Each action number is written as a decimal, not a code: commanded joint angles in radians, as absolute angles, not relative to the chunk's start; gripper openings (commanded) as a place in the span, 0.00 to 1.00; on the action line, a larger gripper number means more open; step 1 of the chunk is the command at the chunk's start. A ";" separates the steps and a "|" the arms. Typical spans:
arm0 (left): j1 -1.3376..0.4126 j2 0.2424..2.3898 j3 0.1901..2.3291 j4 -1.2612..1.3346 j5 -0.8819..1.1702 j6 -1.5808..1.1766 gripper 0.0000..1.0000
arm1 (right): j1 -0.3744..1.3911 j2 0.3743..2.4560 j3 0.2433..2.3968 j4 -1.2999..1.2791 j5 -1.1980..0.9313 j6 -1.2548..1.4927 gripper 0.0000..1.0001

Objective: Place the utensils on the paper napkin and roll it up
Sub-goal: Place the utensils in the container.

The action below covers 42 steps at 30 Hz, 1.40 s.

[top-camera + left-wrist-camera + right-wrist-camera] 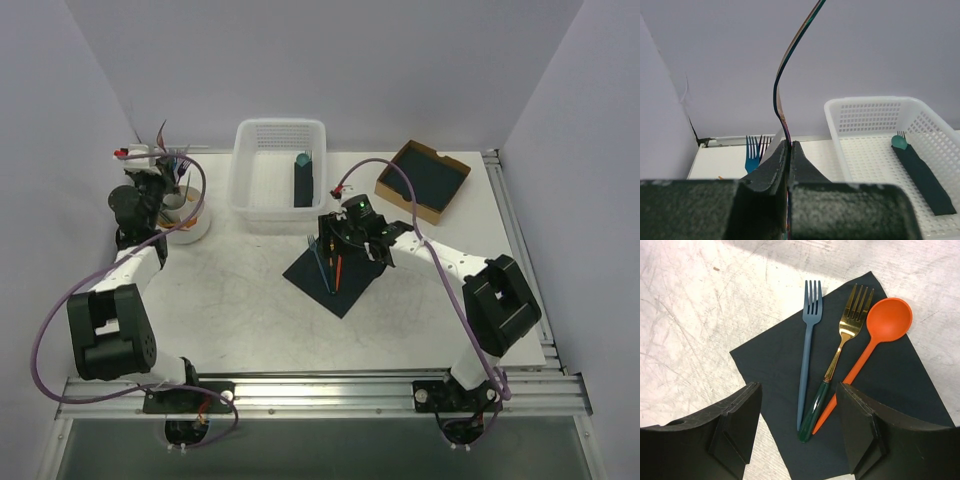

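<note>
Since utensils [840, 355] lie parallel on the paper napkin [775, 360] for rolling, the right claw [799, 392] hangs apart. The left claw [789, 146] clamps a thin piece [777, 95]; probably the next addition.

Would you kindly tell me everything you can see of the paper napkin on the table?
The paper napkin is a thin, matte, near-black square, unfolded and flat on the white table. A blue fork, a gold fork and an orange spoon lie side by side on it, the heads of the blue fork and the spoon reaching past its edge.
</note>
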<state>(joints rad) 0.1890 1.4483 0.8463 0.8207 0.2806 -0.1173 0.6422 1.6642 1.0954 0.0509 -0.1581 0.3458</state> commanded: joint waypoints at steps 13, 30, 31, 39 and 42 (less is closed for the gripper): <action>0.247 1.729 0.792 1.380 0.336 -0.086 0.02 | 0.612 1.585 1.060 0.110 -0.238 0.333 0.61; 0.247 1.723 0.698 1.342 0.316 -0.123 0.18 | 0.604 1.568 1.042 0.127 -0.259 0.336 0.61; 0.247 1.720 0.693 1.342 0.314 -0.132 0.19 | 0.604 1.568 1.039 0.126 -0.259 0.336 0.61; 0.247 1.588 0.683 1.228 0.285 -0.121 0.49 | 0.604 1.560 1.037 0.126 -0.264 0.336 0.61; 0.247 1.539 0.680 1.167 0.269 -0.104 0.51 | 0.604 1.559 1.040 0.123 -0.262 0.336 0.61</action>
<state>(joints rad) 0.2443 1.6192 0.6701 1.1976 0.2951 -0.1226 0.6140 1.6100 1.0405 0.1093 -0.2527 0.3424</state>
